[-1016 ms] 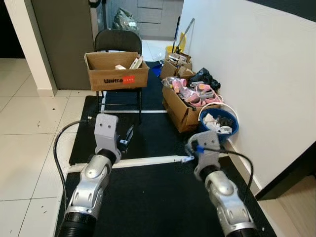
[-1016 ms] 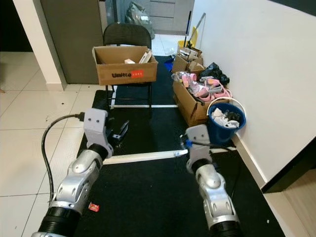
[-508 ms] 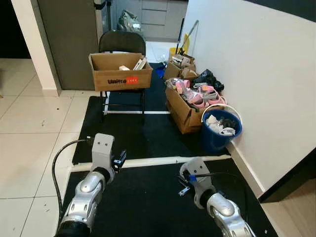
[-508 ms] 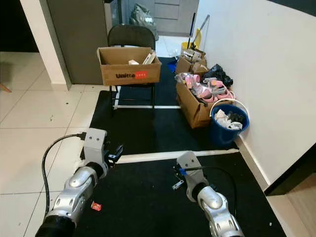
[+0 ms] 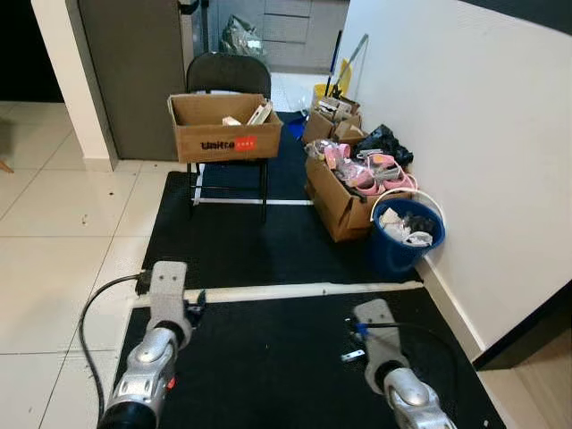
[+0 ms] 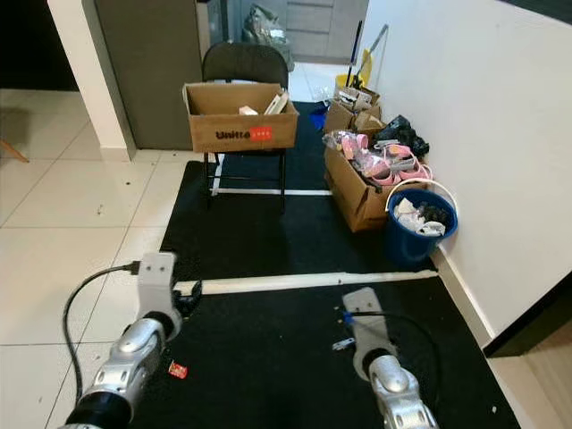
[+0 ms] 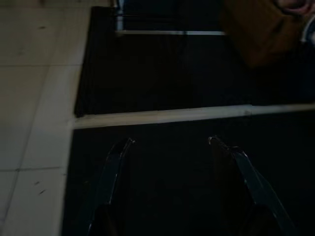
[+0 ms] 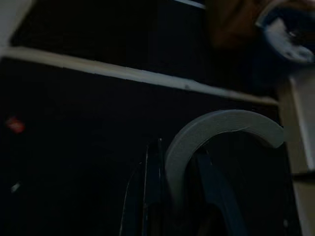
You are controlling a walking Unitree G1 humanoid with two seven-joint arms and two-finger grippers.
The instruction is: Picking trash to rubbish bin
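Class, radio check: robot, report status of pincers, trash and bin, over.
Left pincer open, holding nothing. Right pincer shut on pale curved strip. Blue bin ahead-right by wall, already holding trash. Red scrap on mat near left arm.

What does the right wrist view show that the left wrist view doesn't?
Right wrist: a pale curved strip gripped in the right tool, and a red scrap on the mat. Left wrist: the left tool spread open, with floor tiles beside the mat. Both: the black mat, its white stripe and a brown cardboard box.

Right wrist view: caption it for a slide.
Right gripper shut on a curved white strip above the black mat.
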